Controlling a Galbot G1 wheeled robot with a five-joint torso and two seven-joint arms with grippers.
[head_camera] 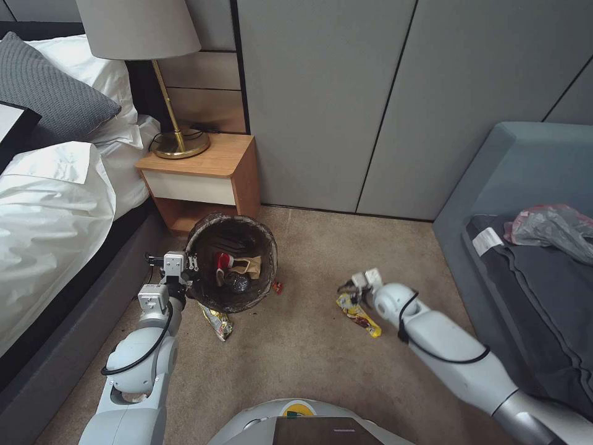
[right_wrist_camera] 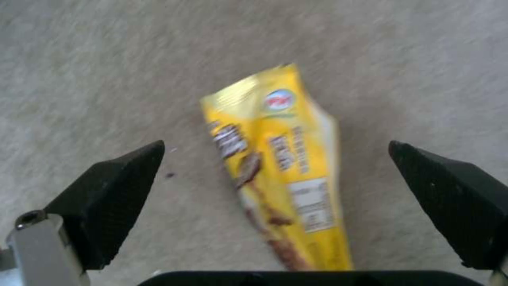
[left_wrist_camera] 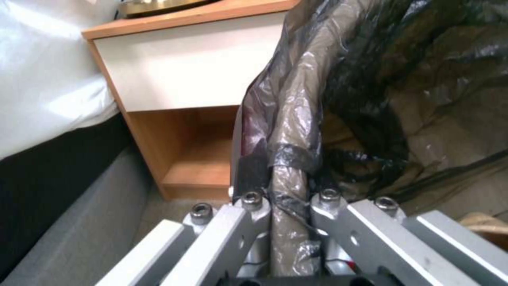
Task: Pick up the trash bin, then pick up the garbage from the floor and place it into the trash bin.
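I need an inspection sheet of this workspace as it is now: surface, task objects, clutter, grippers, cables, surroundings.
Surface: beige carpet, small crumbs near the bin.
Task things: trash bin holds red packet, brown paper and a bottle; yellow wrapper and shiny wrapper lie on the floor.
Clutter: grey plastic bag on the sofa.
Grippers: left gripper shut on the bin rim; right gripper open above the yellow wrapper.
Cables: black cable on the right arm.
Surroundings: nightstand, lamp, bed.

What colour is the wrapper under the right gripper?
Yellow wrapper, with brown print; the right wrist view shows it best.
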